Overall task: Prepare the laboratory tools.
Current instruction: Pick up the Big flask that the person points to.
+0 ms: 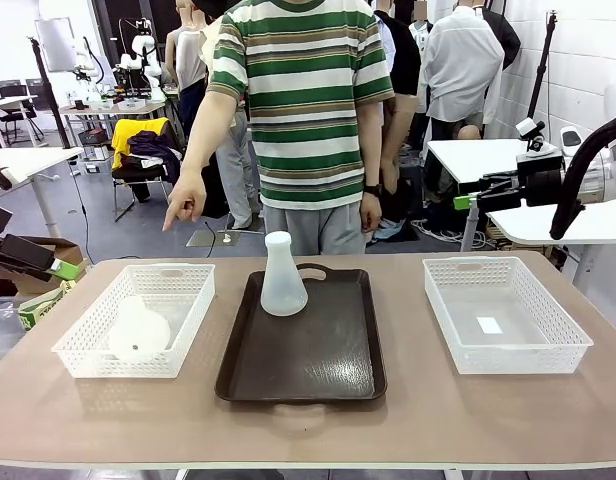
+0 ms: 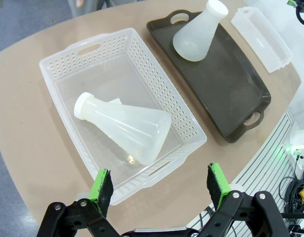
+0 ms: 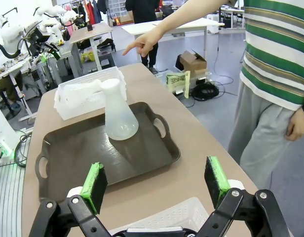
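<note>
My left gripper (image 2: pixel 159 182) and right gripper (image 3: pixel 155 177) hang with jaws wide apart, gripping nothing, over a tan desk (image 1: pixel 418 420) bare along its near edge. The lying flask (image 2: pixel 125 126) rests on its side in the left basket (image 2: pixel 53 69) by the left edge, vague through the mesh from the front; the upright flask (image 1: pixel 283 275) stands at the far end of the dark tray (image 1: pixel 328 375) mid-desk, the right basket (image 1: pixel 508 360) well apart. Beyond the far edge a person's hand (image 1: pixel 186 205) points down.

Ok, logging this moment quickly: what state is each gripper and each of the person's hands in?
Left gripper: open, holding nothing.
Right gripper: open, holding nothing.
Person's right hand: empty, pointing downward.
Person's left hand: hanging, apparently empty.
</note>
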You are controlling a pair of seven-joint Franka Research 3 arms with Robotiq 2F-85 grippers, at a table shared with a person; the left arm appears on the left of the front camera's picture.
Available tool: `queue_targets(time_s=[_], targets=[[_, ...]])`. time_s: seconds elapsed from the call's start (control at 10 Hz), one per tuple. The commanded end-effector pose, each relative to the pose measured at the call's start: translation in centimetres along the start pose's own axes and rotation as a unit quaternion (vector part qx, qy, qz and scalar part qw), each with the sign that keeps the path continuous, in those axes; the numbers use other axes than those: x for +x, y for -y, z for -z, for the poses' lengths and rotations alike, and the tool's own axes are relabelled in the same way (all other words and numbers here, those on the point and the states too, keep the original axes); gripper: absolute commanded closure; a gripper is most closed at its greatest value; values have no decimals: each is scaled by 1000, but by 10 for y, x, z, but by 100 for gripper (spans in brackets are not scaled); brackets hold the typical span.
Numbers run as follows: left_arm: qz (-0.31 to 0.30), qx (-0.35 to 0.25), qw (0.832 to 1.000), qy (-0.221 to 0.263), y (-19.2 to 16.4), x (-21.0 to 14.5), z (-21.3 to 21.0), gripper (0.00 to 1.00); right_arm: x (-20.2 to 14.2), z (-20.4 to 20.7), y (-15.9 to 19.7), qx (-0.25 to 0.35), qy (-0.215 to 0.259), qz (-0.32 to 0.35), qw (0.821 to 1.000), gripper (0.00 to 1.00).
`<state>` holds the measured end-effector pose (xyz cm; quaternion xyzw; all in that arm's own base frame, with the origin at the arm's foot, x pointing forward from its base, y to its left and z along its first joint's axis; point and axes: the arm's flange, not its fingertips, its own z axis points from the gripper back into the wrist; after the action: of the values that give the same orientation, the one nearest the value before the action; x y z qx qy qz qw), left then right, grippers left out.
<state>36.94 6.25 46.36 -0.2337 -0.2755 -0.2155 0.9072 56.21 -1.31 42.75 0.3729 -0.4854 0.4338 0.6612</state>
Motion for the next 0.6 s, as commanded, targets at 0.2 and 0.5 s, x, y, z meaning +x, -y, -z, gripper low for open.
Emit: queue_targets(time_s=[0.2,0.5], targets=[[9,-9,1000,6,-3,-3,1,0,2,0,-1,0,-7,-4,1000,0],[9,-9,1000,6,-3,-3,1,0,2,0,-1,0,-7,-4,1000,0]])
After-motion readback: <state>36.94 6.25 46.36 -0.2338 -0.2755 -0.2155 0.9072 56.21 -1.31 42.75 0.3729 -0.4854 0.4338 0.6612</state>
